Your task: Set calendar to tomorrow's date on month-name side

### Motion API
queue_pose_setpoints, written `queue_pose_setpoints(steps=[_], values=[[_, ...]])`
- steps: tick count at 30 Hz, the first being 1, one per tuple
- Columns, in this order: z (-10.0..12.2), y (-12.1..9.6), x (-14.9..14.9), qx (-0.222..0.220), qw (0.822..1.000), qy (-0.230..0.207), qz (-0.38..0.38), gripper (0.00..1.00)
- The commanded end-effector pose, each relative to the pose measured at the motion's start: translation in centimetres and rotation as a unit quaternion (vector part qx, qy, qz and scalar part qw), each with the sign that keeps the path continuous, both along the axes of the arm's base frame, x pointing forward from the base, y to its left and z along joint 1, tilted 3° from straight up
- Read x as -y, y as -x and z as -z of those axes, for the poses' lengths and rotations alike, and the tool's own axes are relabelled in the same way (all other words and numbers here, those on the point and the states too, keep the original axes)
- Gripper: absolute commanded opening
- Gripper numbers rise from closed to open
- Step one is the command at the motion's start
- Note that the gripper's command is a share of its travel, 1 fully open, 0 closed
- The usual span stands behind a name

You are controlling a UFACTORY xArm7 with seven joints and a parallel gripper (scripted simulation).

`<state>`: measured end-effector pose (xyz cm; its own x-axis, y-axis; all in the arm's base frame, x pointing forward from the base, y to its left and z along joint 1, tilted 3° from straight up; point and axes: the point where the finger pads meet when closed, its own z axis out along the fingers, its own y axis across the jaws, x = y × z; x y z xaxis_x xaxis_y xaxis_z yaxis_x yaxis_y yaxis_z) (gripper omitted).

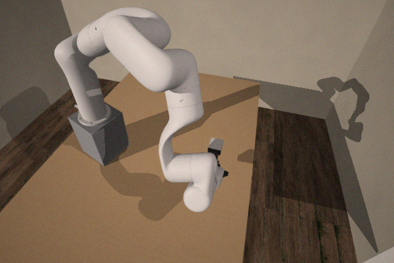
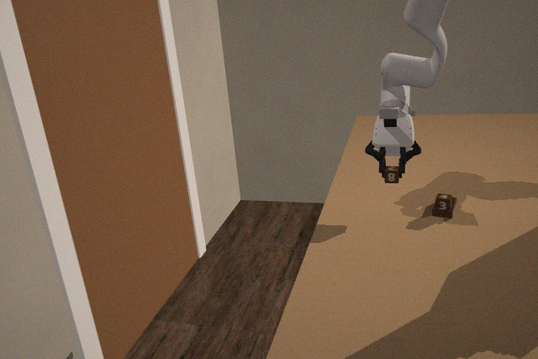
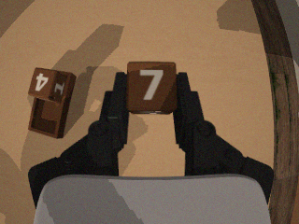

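Note:
My gripper [image 2: 392, 169] [image 3: 150, 87] is shut on a brown number cube [image 2: 391, 175] [image 3: 151, 86] and holds it well above the table, near the table's edge. The cube's face toward the wrist camera reads 7; its side face in the exterior view reads 8. The small brown tray [image 2: 448, 211] [image 3: 47, 119] lies on the table [image 2: 434, 259] with the other cube [image 2: 442, 203] [image 3: 51, 85] in it. That cube shows a 3 in the exterior view and a 4 on top in the wrist view. In the top view the arm hides the tray and both cubes.
The arm's grey base block [image 1: 100, 139] stands at the table's back left. The table edge [image 2: 321, 233] runs close beside the gripper, with dark wooden floor [image 2: 243, 272] below. A brown door panel [image 2: 99, 129] and walls stand beyond.

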<state>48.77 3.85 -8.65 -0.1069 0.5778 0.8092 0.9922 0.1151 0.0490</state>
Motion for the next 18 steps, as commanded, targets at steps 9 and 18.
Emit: queue_pose_setpoints(steps=[9, 18], values=[[0.05, -0.15, 0.06, 0.002, 1.000, 0.000, 0.000, 0.29], [0.83, -0.20, 0.07, 0.002, 1.000, 0.000, 0.000, 0.29]])
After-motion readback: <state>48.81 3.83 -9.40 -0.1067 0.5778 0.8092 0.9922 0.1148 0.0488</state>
